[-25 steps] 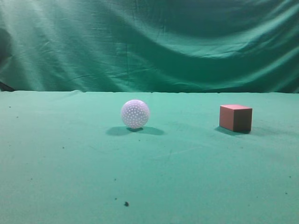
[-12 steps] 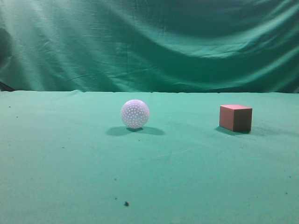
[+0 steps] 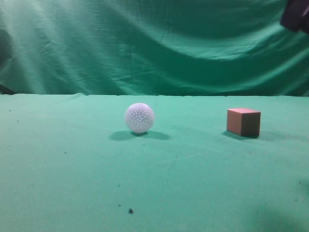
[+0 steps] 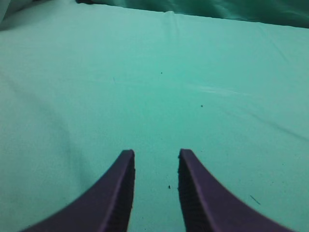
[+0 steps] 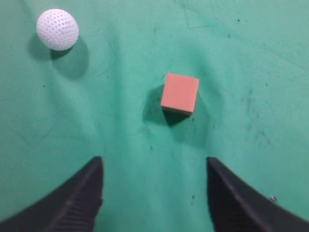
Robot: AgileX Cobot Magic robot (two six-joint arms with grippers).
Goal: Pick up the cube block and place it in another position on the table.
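The reddish-brown cube block (image 3: 244, 122) sits on the green table (image 3: 72, 169) at the right. It also shows in the right wrist view (image 5: 179, 93), ahead of my right gripper (image 5: 154, 164), which is wide open, empty and high above the cloth. A dark part of the right arm (image 3: 295, 14) shows at the top right corner of the exterior view. My left gripper (image 4: 156, 155) is open and empty over bare cloth; the cube is not in its view.
A white dimpled ball (image 3: 139, 117) rests left of the cube near the table's middle; it also shows in the right wrist view (image 5: 57, 29). A wrinkled green curtain (image 3: 154, 43) hangs behind the table. A few dark specks (image 3: 130, 210) lie on the cloth.
A dark part of the right arm has come into the top right corner of the exterior view. The cube and the ball have not moved.
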